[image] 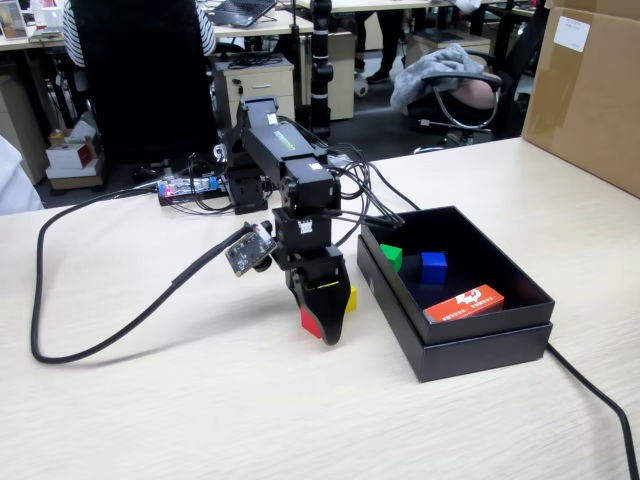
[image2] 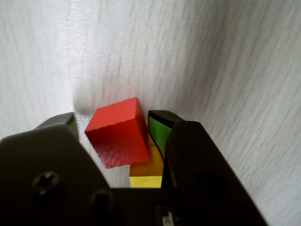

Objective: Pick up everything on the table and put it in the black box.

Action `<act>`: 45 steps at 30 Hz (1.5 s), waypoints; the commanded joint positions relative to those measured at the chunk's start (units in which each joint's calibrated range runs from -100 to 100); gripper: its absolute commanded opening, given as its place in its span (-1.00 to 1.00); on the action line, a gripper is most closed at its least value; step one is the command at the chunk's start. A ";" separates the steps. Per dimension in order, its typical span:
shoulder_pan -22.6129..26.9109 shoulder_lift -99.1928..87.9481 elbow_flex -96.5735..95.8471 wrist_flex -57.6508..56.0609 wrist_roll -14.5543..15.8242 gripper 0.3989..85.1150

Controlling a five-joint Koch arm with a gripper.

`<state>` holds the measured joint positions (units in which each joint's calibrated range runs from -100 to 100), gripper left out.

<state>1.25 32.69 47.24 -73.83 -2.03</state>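
Claw (image2: 117, 127) open around red cube (image2: 120, 133), yellow cube (image2: 146, 175) beneath, green cube (image: 391, 256) and blue cube (image: 433, 266) in black box (image: 480, 345)

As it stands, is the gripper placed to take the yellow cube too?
Probably not yet: the gripper has the red cube between its jaws, and the yellow cube sits tucked behind it, partly hidden by one finger.

Small yellow cube (image2: 146, 175) mostly hidden behind small red cube (image2: 120, 133) and black claw (image2: 113, 127) in wrist view. In fixed view, only a yellow sliver (image: 351, 298) showing. Claw base cut off by bottom edge. Orange-red packet's (image: 464, 303) white marks too small to read.
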 commanded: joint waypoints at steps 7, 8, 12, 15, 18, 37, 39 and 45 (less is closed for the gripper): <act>-0.63 -2.91 6.43 -1.29 -0.15 -0.99; -0.68 -4.75 6.16 -1.29 -0.15 -0.98; -0.54 -14.73 4.89 -1.29 -0.15 -0.99; 0.93 -23.68 4.62 -1.29 -0.05 -0.99; 2.93 -28.73 4.71 -1.29 0.24 -0.99; 13.28 -9.79 11.96 -1.29 5.67 -0.98; 12.89 -5.78 13.05 -1.29 5.81 -0.98; 12.55 -0.96 12.96 -1.81 5.91 -0.90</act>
<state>13.94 31.91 56.46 -74.76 3.74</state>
